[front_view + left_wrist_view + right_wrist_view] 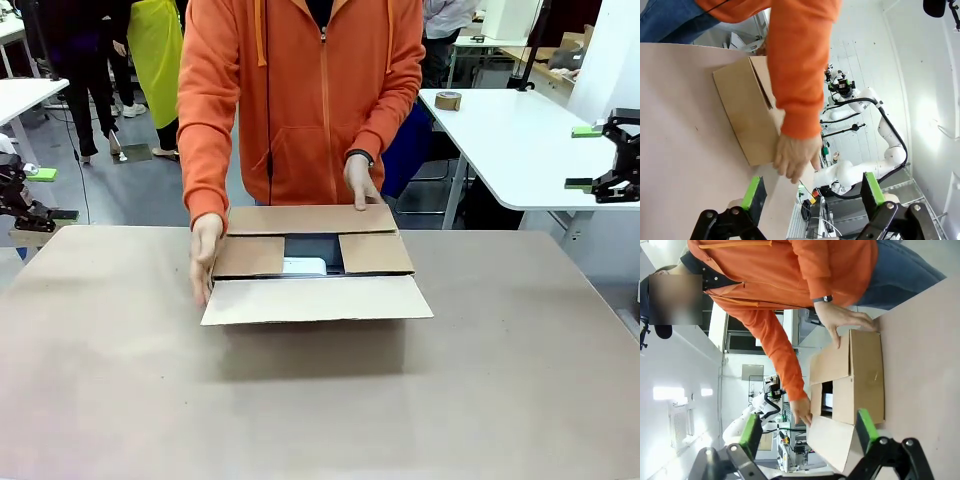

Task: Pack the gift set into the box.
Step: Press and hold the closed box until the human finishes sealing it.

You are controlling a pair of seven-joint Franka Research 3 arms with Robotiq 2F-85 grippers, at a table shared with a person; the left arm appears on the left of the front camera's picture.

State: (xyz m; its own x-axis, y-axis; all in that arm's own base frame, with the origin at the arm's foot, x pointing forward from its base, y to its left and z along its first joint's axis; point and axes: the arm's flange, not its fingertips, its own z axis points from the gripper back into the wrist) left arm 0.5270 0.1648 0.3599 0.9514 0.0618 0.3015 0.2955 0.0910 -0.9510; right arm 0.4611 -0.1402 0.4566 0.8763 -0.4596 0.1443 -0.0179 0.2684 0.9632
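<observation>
Cardboard box (315, 300) flaps should fold flat, long ones last. Left claw (50, 195), nine o'clock, and right claw (583, 158), three o'clock, gape empty.

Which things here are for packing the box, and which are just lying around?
For the job: the brown box, the gift set inside it, the person's hand on a flap.
Just lying about: the tape roll on the far white table.
</observation>
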